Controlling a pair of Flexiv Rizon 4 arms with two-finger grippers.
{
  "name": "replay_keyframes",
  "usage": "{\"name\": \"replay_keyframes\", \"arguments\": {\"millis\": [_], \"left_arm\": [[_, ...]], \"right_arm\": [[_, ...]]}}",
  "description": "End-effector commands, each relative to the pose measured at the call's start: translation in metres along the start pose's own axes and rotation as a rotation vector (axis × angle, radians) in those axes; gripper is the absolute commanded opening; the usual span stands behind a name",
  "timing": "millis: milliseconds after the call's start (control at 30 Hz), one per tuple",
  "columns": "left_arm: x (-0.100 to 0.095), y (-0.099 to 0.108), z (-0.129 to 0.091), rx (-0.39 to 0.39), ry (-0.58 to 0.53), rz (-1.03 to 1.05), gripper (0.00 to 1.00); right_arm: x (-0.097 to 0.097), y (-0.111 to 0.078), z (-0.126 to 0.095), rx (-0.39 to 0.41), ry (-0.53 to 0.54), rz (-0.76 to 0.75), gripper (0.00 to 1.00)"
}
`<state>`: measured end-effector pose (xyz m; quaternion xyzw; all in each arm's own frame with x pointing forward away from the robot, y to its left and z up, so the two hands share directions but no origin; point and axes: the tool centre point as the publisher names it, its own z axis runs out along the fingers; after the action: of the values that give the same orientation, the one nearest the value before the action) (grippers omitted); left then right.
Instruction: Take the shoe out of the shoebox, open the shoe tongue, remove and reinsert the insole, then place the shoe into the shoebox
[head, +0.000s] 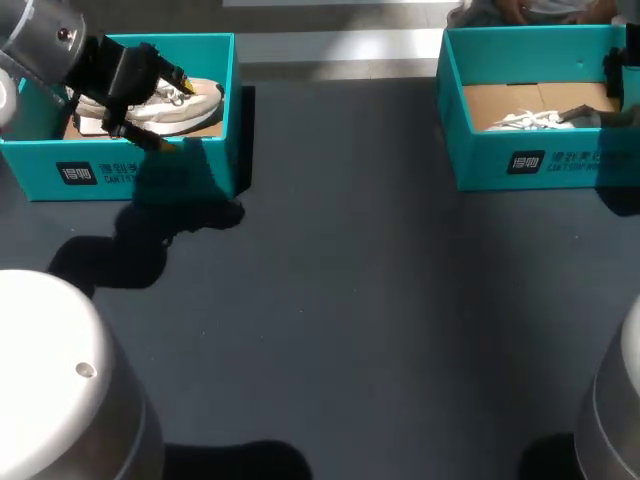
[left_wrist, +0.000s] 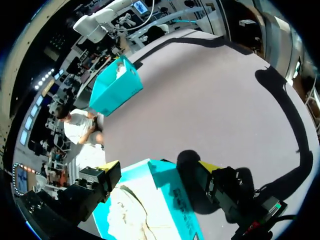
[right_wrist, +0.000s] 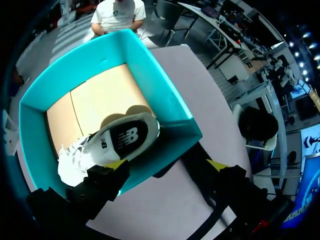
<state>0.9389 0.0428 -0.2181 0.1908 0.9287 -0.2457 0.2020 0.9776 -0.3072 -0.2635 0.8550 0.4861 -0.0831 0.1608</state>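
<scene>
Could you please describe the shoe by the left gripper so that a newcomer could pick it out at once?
On the dark table, look to the teal shoebox at the far left, where the left gripper hangs. The shoe inside it is a cream sneaker. The other shoe, in the right shoebox, is white with a black patch on its side.

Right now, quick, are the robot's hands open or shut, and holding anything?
Left gripper: open, holding nothing.
Right gripper: open, holding nothing.

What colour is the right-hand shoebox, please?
Teal; the shoebox shows best in the right wrist view.
</scene>
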Motion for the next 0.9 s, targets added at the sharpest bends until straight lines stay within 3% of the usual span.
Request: {"name": "replay_keyframes", "arguments": {"millis": [33,67,133,267,300,733,767,800,900], "left_arm": [[-0.024,0.027,-0.013,-0.039,0.054,-0.056,1.0],[-0.028,0.036,-0.017,-0.036,0.064,-0.069,1.0],[-0.037,0.06,-0.023,-0.107,0.076,-0.034,1.0],[-0.043,0.084,-0.039,-0.153,0.165,0.052,1.0],[-0.045,0.089,-0.042,-0.201,0.192,0.062,1.0],[-0.045,0.089,-0.042,-0.201,0.192,0.062,1.0],[-0.044,0.087,-0.041,-0.183,0.223,0.15,1.0],[-0.048,0.094,-0.044,-0.157,0.204,0.166,1.0],[-0.058,0.115,-0.045,-0.108,0.303,0.298,1.0]], "right_arm": [[0.0,0.0,0.0,-0.001,0.001,0.0,1.0],[0.0,0.0,0.0,-0.001,0.001,0.0,1.0],[0.0,0.0,0.0,-0.001,0.001,0.0,1.0],[0.0,0.0,0.0,-0.001,0.001,0.0,1.0],[0.0,0.0,0.0,-0.001,0.001,0.0,1.0],[0.0,0.0,0.0,-0.001,0.001,0.0,1.0],[0.0,0.0,0.0,-0.001,0.001,0.0,1.0],[0.0,0.0,0.0,-0.001,0.001,0.0,1.0],[0.0,0.0,0.0,-0.001,0.001,0.0,1.0]]}}
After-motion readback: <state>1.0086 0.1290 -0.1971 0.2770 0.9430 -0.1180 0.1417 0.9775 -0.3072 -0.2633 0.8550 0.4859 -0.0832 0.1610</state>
